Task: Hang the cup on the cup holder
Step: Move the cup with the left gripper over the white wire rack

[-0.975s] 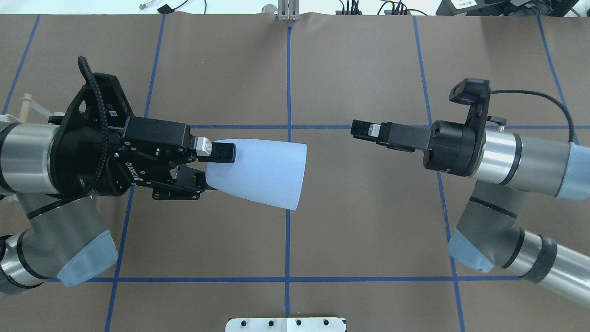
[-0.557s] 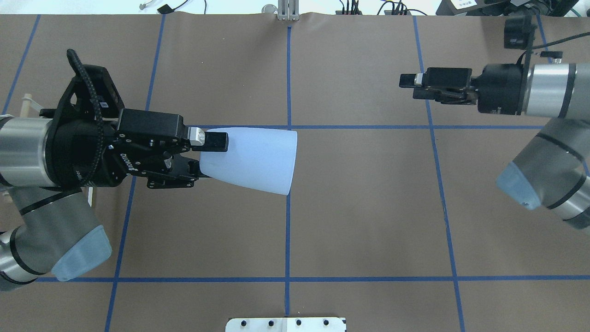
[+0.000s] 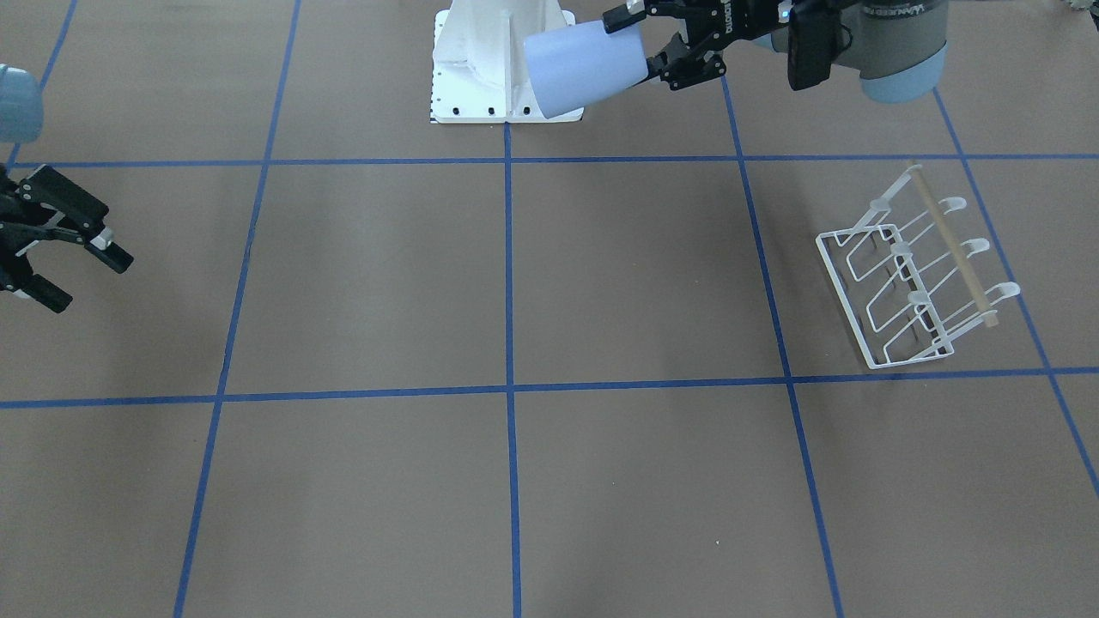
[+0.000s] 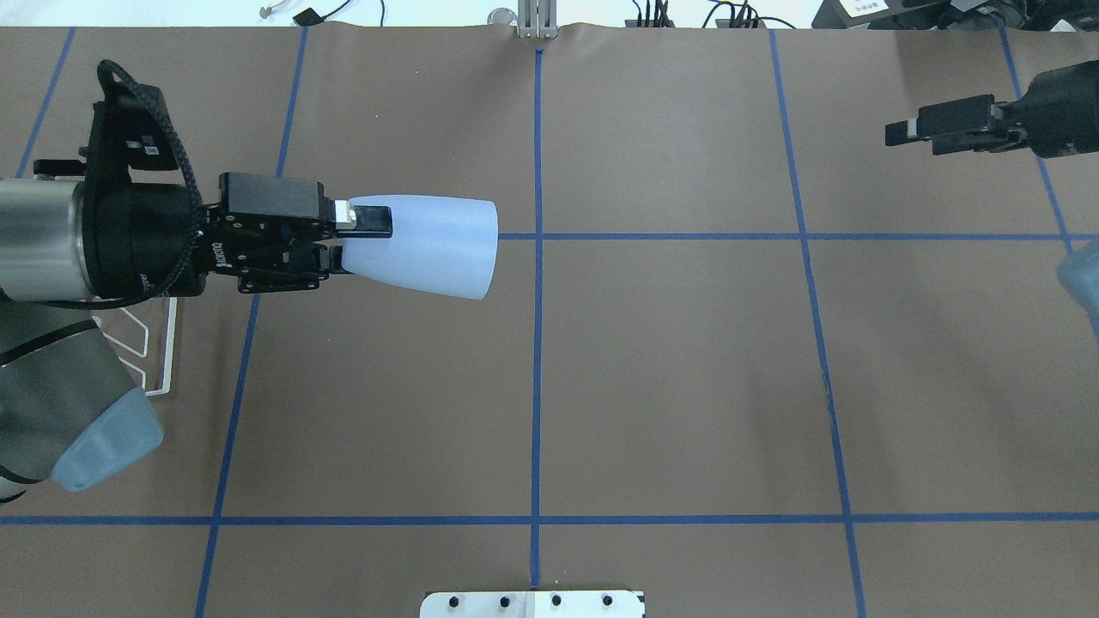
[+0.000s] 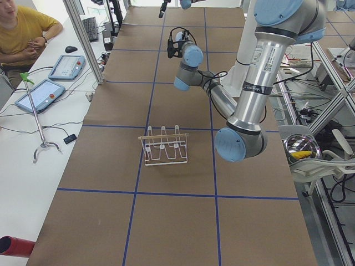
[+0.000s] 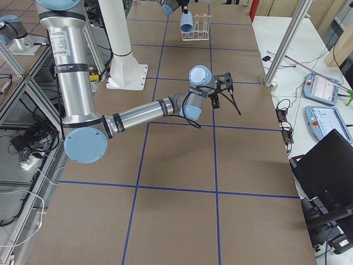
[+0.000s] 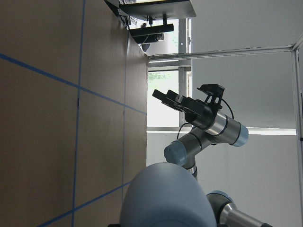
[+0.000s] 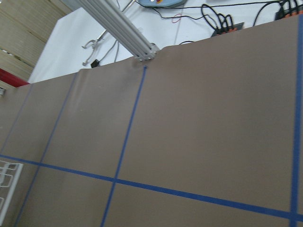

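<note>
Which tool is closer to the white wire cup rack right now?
Left. The left tool holds the cup on the rack's side of the table; the right tool sits across it.

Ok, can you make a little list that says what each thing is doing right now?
cup: pale blue, sideways in the air, held by its narrow end
left end effector: shut on the cup
right end effector: open, holding nothing
cup holder: white wire rack on the table, nothing hanging on it
task: cup not yet hung
</note>
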Controlling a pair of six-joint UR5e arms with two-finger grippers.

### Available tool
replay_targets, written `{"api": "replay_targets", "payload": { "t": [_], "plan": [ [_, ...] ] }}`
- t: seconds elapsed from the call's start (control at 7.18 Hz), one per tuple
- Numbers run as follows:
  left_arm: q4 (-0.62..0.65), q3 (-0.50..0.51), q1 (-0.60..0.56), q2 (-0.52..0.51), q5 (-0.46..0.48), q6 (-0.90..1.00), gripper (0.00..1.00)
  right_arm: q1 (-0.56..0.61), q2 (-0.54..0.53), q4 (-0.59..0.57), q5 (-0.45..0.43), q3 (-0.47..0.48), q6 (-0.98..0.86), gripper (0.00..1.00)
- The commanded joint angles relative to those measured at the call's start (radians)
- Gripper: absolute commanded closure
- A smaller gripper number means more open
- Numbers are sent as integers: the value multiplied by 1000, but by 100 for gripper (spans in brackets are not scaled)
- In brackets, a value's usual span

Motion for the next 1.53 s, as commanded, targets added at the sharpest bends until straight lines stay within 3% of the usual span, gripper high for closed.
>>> {"api": "replay_targets", "payload": {
  "t": [0.0,0.56,0.7,0.84,1.11,1.39],
  "plan": [
    [270,-52,-99,3,-76,165,100,83,-49,-263,-15,1,-364,0],
    [1123,-306,-162,6,-87,640,100,226,-70,-786,-18,7,-992,0],
    [1261,-323,-186,9,-82,756,100,260,-72,-872,-57,15,-1093,0],
    [1333,-322,-218,36,-75,856,100,266,-72,-903,-75,15,-1117,0],
    [1339,-282,-266,113,-11,1025,100,266,-75,-899,-110,15,-1122,0],
    [1336,-201,-311,112,-7,1084,100,266,-75,-899,-107,7,-1131,0]
  ]
}}
